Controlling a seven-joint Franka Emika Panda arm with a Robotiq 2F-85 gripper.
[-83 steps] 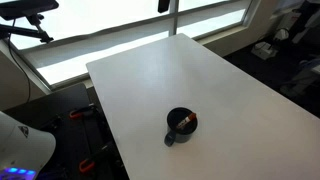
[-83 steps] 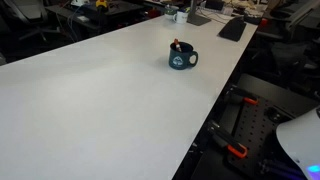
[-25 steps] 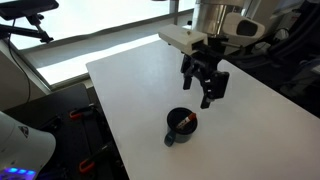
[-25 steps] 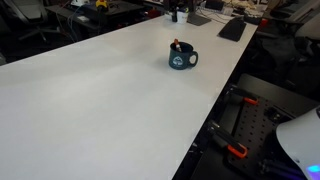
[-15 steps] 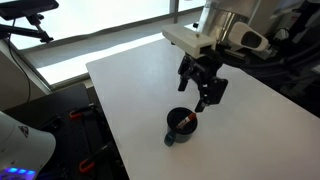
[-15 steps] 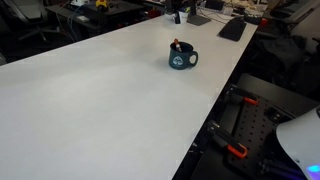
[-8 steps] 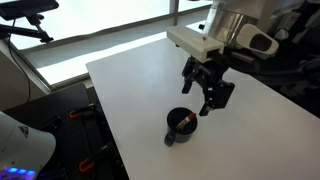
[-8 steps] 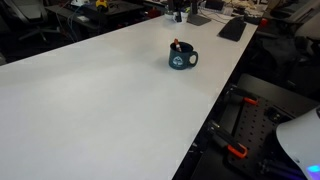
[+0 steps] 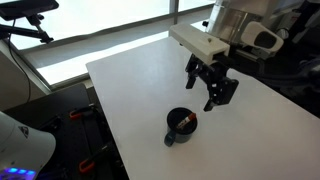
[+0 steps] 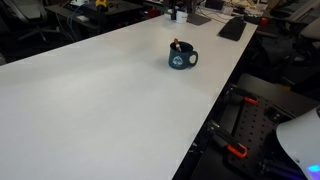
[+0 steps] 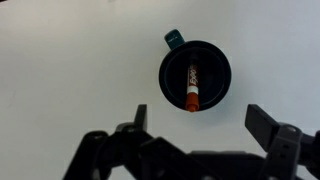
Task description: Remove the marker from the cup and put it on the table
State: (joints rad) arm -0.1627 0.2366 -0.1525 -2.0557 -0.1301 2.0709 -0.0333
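**Marker lies inside the cup, fingers spread wide above it**

The table [image 9: 135,75] is the biggest thing in both exterior views, a plain white top that also fills the wrist view as background [image 11: 70,70]. Over its far part, in an exterior view, hangs the arm [image 9: 228,25], white and grey, with a dark hand pointing down toward the table top.

The fingers [image 11: 262,122] are released and spread wide, with nothing between them. In the wrist view both dark tips show along the lower edge, well apart from each other. In an exterior view the fingers [image 9: 211,101] hover clear of the table and touch nothing.

The cup [image 11: 195,76] is a round dark mug standing upright on the table. In the wrist view it sits ahead of the fingers, nearly centred over the gap between the two tips and apart from both. Its small handle [image 11: 174,39] points away from the fingers. In an exterior view the cup [image 9: 181,125] is below and to one side of the fingers, close by but not touching. It stands alone near the table's edge in another exterior view [image 10: 182,59].

The marker [image 11: 192,85], reddish-orange with a pale part, rests inside the cup, its length pointing toward the gap between the fingers. Its tip peeks over the rim in an exterior view [image 10: 176,44].
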